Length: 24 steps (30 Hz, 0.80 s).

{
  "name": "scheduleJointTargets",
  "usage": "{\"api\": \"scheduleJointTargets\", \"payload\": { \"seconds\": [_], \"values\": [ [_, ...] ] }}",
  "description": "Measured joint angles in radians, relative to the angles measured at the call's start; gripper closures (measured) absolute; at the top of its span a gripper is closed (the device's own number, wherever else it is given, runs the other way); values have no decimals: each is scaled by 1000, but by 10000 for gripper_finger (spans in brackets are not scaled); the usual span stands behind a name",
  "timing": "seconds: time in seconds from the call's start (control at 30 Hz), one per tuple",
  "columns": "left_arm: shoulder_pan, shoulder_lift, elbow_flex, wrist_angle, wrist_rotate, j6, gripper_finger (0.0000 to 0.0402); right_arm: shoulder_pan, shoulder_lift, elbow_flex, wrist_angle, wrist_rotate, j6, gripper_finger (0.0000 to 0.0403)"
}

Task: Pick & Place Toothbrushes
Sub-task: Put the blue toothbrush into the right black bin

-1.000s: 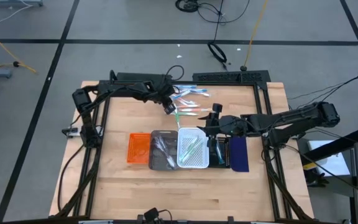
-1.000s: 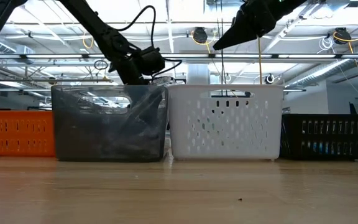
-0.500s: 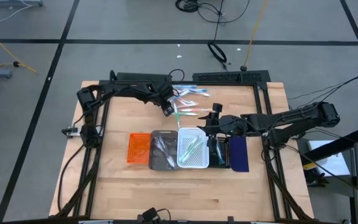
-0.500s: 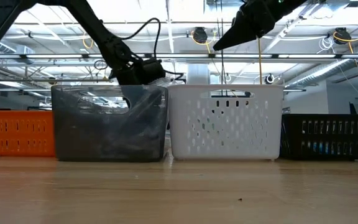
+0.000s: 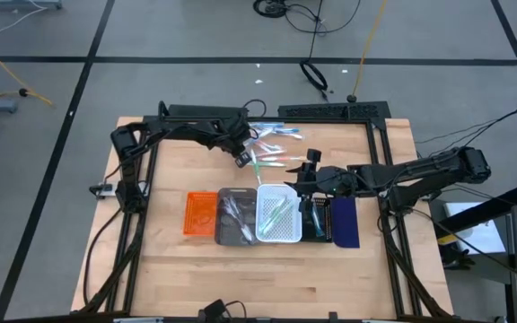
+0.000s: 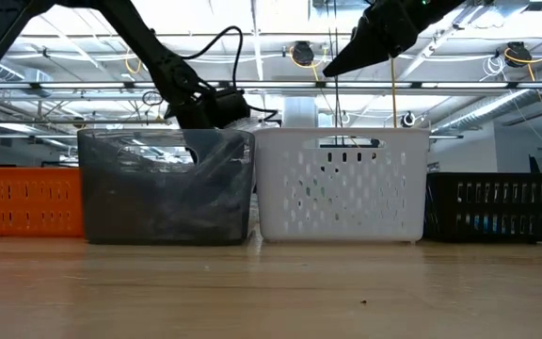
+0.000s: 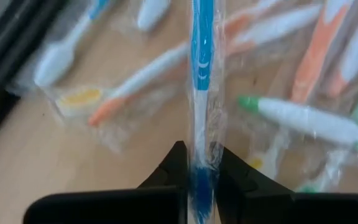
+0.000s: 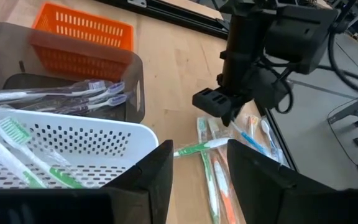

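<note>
Wooden tabletop (image 5: 169, 260) takes up the lower middle of the high view, and on it my left gripper (image 5: 243, 158) hangs over the loose pile of toothbrushes (image 5: 276, 135) at the far side. My right gripper (image 5: 310, 176) hovers just behind the white tray (image 5: 276, 215), which sits in a row with the orange tray (image 5: 199, 213), the grey tray (image 5: 236, 216), the black tray (image 5: 319, 218) and the navy tray (image 5: 346, 222).

Level across the table, the grey and white trays stand side by side in front, with my left arm behind the grey one and my right gripper (image 6: 339, 64) above the white one.

Through my left wrist camera, my fingers (image 7: 173, 165) are pinched on a blue toothbrush (image 7: 202, 81) in clear wrap, held above other wrapped brushes on the wood.

Through my right wrist camera, my fingers (image 8: 160, 174) are spread apart with nothing between them. Green toothbrushes (image 8: 23, 155) lie in the white tray, white ones in the grey tray, and my left gripper (image 8: 219, 106) holds the blue brush over the pile.
</note>
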Motion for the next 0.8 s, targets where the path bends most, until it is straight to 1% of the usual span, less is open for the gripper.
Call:
{"api": "scheduleJointTargets", "payload": {
  "seconds": [0.1, 0.17, 0.3, 0.47, 0.63, 0.8],
  "values": [
    [-4, -23, 0, -37, -24, -4, 366, 0, 0, 0, 0, 0, 3, 262],
    [-8, -46, 0, -57, -41, -7, 369, 0, 0, 0, -3, 0, 17, 262],
    [-24, -106, 0, -87, -43, -19, 373, -1, 0, 0, -4, 0, 65, 262],
    [-71, -184, 0, -95, -43, -19, 373, -2, 0, 0, -4, 0, 104, 262],
    [-135, -275, 1, -88, -42, -22, 370, -26, 0, 0, 2, -2, 175, 262],
    [-207, -360, 1, -20, -42, -22, 372, -61, 0, 0, 49, -1, 237, 264]
  ]
}}
